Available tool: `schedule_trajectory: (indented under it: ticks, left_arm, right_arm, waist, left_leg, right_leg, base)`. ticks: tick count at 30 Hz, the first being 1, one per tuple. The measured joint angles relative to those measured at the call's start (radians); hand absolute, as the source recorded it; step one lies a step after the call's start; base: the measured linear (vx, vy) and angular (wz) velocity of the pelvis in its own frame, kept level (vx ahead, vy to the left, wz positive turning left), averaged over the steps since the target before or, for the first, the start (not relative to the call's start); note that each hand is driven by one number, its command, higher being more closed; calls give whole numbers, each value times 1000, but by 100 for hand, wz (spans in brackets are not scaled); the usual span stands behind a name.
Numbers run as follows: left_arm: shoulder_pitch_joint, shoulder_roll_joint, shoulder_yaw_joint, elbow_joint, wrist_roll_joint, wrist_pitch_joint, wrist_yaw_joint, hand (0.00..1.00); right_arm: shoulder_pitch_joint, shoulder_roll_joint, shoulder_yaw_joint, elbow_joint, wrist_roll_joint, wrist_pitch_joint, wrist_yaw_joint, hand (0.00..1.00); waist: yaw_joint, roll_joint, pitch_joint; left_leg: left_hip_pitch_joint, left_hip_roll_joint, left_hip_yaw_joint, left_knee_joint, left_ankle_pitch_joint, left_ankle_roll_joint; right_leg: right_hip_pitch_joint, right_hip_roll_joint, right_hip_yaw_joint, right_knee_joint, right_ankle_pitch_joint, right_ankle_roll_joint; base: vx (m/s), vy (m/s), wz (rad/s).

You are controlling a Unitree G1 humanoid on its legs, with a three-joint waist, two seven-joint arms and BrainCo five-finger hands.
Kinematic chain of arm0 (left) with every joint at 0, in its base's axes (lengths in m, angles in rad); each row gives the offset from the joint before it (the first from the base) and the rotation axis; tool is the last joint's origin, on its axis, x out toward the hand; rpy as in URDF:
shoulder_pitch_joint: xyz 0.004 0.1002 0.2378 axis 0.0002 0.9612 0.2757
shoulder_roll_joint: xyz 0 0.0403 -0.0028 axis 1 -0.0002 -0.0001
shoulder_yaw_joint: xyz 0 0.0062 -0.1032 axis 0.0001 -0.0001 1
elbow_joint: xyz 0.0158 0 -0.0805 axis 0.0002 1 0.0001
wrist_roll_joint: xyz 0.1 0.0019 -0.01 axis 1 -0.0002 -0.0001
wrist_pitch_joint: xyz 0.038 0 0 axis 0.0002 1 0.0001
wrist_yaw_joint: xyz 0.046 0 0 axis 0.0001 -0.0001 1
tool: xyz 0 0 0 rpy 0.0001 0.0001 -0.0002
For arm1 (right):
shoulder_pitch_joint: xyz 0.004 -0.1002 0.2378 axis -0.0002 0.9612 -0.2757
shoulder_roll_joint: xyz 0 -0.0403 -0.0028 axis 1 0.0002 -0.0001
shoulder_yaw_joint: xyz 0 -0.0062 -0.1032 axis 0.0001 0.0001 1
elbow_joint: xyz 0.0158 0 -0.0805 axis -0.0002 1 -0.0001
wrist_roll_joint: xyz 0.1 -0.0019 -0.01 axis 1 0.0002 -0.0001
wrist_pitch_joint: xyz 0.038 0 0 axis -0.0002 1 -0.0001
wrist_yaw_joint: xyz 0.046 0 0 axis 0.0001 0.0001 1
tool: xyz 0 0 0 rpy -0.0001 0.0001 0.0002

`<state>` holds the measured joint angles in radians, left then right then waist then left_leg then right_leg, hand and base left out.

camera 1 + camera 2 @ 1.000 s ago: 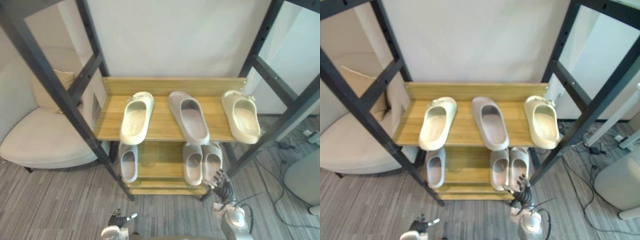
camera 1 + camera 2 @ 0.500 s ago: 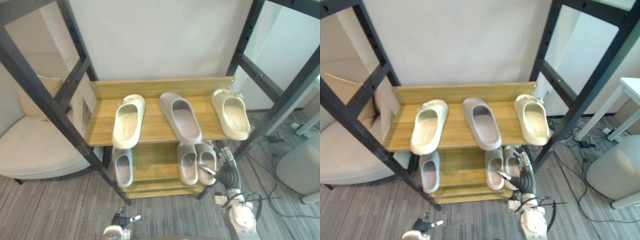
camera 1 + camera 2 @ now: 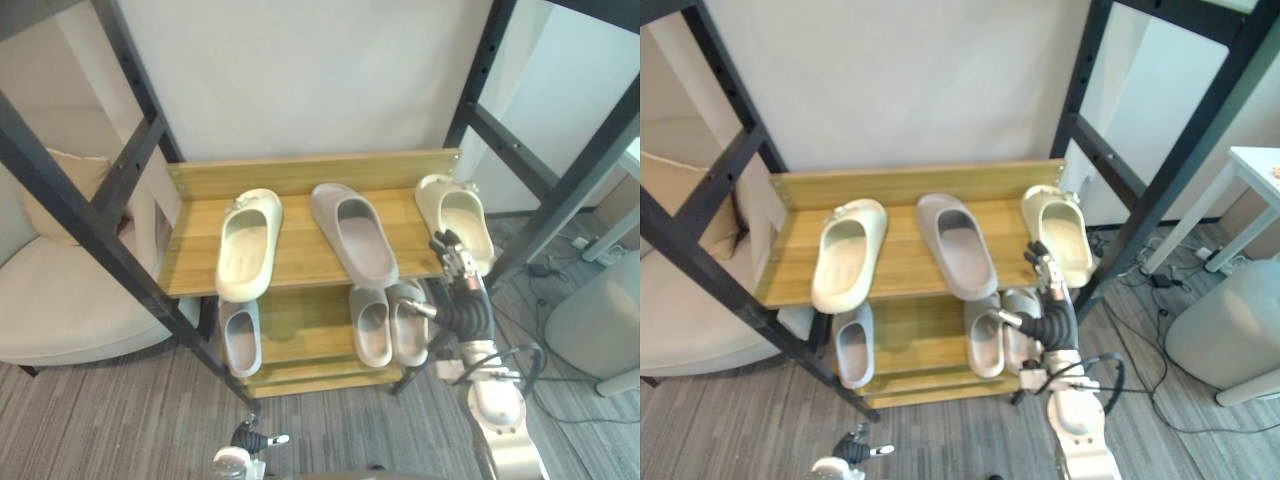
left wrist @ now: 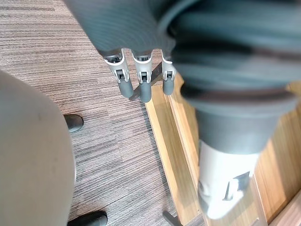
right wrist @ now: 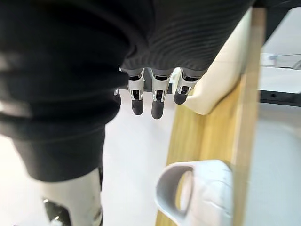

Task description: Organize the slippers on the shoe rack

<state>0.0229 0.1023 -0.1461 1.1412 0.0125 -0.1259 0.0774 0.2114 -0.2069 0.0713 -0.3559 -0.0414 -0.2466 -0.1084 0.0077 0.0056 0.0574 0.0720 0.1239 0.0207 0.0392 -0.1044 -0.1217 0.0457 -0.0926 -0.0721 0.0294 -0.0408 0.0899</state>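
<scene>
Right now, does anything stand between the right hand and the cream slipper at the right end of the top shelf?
Nothing visible does. The open right hand is at the front edge of the shelf, just before the cream slipper. The grey slipper lies off to the left, clear of the path.

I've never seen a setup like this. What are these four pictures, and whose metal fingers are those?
A humanoid robot is tidying slippers. The two wide pictures come from cameras in its head, looking down at a wooden shoe rack. The upper shelf holds a left cream slipper, a middle grey slipper and a right cream slipper; below lie a single grey slipper and a grey pair. The two close pictures come from wrist cameras. Its right hand hovers open by the right cream slipper, holding nothing. Its left hand hangs open over the floor.
</scene>
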Motion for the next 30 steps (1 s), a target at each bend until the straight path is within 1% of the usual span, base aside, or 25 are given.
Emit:
schedule_trajectory:
  ticks: [4,5,9,13,16,18,22,27,30]
  left_arm:
    - [1,0,1,-1,2,-1,-2,0]
    - [1,0,1,-1,2,-1,-2,0]
    - [3,0,2,-4,2,-1,-4,0]
    - [5,2,4,-13,2,-5,-21,0]
    - [5,2,5,-18,2,-16,-24,0]
    - [5,3,9,-27,2,-16,-24,0]
    - [5,4,12,-32,1,-18,-25,0]
    - [6,5,14,-49,0,-20,-33,0]
    - [6,4,41,-53,-4,-21,-39,0]
  right_arm:
    - [-53,-19,-82,-62,3,-5,-24,0]
    - [-73,-31,-99,-62,3,-12,-27,0]
    - [-148,-68,-135,-58,7,-12,-28,0]
    - [-244,-126,-146,27,52,-9,-23,0]
    - [-300,-160,-145,109,64,-2,-18,0]
    - [-351,-191,-143,172,84,13,-15,0]
    - [-425,-244,-119,257,86,28,-6,0]
    - [-512,-278,-56,355,103,43,19,0]
    - [-569,-290,-19,405,124,51,30,0]
  waist:
    - [-1,0,1]
    - [-1,0,1]
    - [-1,0,1]
    - [0,-6,5]
    - [1,-12,9]
    - [7,-17,15]
    - [11,-20,20]
    - [33,-24,25]
    - [37,-29,37]
  left_leg:
    - [0,0,-5,0,0,0]
    - [-1,0,-5,-1,0,0]
    - [-2,0,-13,-2,0,0]
    - [-6,-2,-24,-2,1,0]
    - [-18,-6,-36,2,1,0]
    - [-22,-8,-42,5,1,1]
    - [-36,-13,-58,13,1,1]
    - [-38,-13,-60,15,1,1]
    - [-39,-15,-63,16,1,1]
  right_leg:
    - [5,0,-4,0,0,0]
    - [6,0,-4,0,-1,0]
    - [6,0,-9,1,-2,2]
    - [7,-1,-18,0,-3,3]
    - [4,-4,-28,0,-4,5]
    - [4,-6,-32,0,-4,5]
    - [3,-10,-35,0,-4,5]
    - [4,-10,-36,0,-4,5]
    - [5,-12,-38,0,-4,5]
  base:
    - [-4,2,3]
    - [0,0,0]
    - [11,1,4]
    - [16,2,7]
    - [3,4,12]
    - [18,7,8]
    - [11,13,12]
    - [2,2,1]
    - [-7,2,1]
